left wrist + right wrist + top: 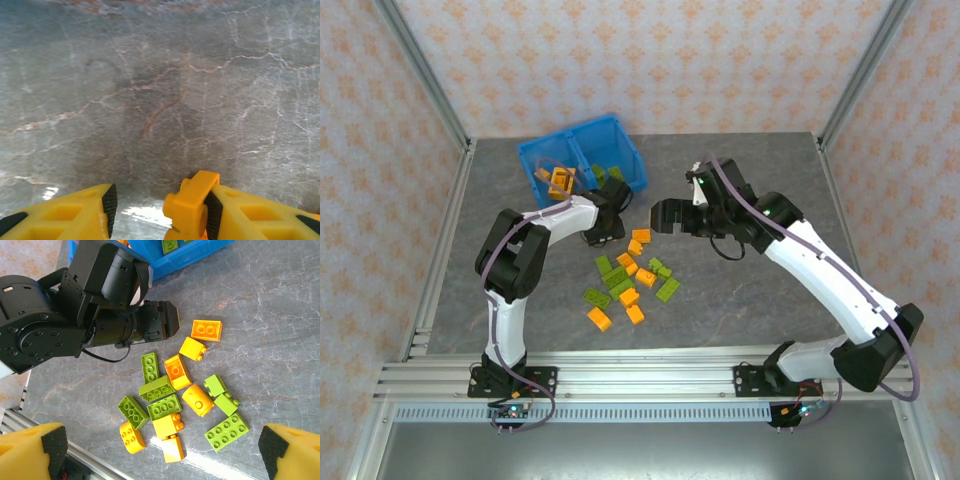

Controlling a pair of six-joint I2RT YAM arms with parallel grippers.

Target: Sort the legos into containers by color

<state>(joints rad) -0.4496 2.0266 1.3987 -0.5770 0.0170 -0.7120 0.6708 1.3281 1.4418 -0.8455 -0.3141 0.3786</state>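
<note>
Grey tabletop (pixel 280 340); right gripper (pixel 162 446) spread wide

We see orange and green legos (pixel 628 280) lying loose in a cluster on the grey surface (pixel 750 300), blue divided bin (pixel 631 162) beyond them, orange frame (pixel 561 181) in its left compartment, green bricks (pixel 605 174) in its right.

No legible text, label, brand, number or sign in any view
</note>
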